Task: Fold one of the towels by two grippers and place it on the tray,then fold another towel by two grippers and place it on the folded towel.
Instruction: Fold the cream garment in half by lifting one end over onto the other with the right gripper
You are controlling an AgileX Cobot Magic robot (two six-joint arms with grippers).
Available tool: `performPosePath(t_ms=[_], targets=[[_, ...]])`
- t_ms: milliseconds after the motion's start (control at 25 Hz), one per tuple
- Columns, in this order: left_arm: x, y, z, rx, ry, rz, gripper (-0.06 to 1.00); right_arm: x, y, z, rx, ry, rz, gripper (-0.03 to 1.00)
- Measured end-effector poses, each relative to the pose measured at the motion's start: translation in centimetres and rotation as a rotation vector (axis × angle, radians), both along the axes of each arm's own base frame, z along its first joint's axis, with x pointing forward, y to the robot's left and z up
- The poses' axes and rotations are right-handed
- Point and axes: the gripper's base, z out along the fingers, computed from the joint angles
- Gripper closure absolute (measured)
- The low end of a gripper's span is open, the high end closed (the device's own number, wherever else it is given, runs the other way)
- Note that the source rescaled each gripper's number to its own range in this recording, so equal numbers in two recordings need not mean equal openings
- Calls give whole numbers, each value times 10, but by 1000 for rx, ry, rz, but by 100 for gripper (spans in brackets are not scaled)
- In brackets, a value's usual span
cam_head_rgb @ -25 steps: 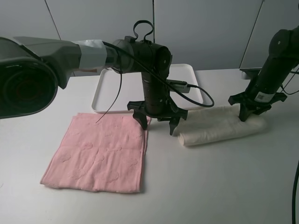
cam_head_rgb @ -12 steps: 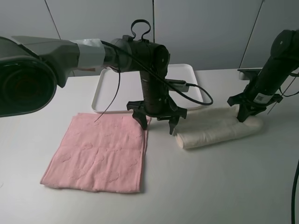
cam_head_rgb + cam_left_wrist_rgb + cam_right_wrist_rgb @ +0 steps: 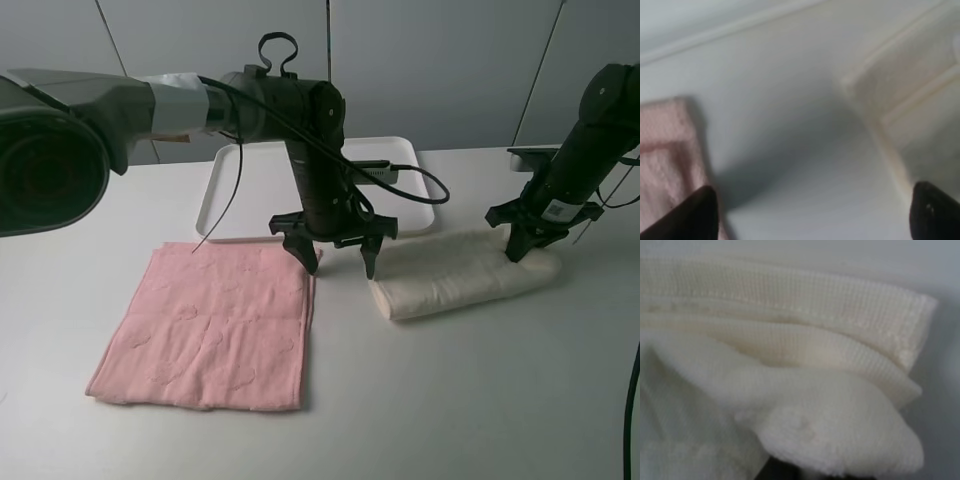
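Observation:
The cream towel (image 3: 455, 280) lies folded into a long strip on the table, right of centre. My right gripper (image 3: 520, 250) stands on its far right end, shut on a bunched fold of the cream towel (image 3: 805, 405) that fills the right wrist view. My left gripper (image 3: 340, 262) hangs open over the gap between the two towels, one fingertip (image 3: 695, 215) by the pink towel's corner (image 3: 665, 160) and the other near the cream towel's left end (image 3: 910, 100). The pink towel (image 3: 210, 330) lies flat and doubled over at the front left. The white tray (image 3: 225, 195) sits behind the left arm.
A large round joint of the left arm juts in at the upper left of the high view. Black cables (image 3: 410, 185) trail from the left arm over the tray. The table runs bare towards the front and right.
The right gripper has closed on the cream towel's right end, drawing that end slightly inward. The left gripper, still open, has hardly moved.

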Motion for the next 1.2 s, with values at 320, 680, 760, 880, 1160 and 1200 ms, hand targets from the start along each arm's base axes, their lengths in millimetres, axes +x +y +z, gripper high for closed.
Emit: performPosePath(t_ms=[320, 680, 760, 880, 1160, 1200], targets=[[1, -9, 12, 6, -65, -24, -4, 0, 0, 0, 1, 0, -1, 91], [2, -10, 13, 57, -125, -21, -4, 0, 1, 0, 9, 4, -5, 91], [3, -10, 13, 56, -132, -20, -4, -1, 2, 0, 18, 11, -12, 91], [3, -10, 13, 58, -139, -20, -4, -2, 2, 0, 26, 23, -16, 91], [2, -9, 7, 76, -117, -22, -4, -4, 3, -1, 36, 36, -21, 91], [2, -9, 5, 85, -117, -22, -4, -3, 4, -1, 40, 37, -25, 91]])
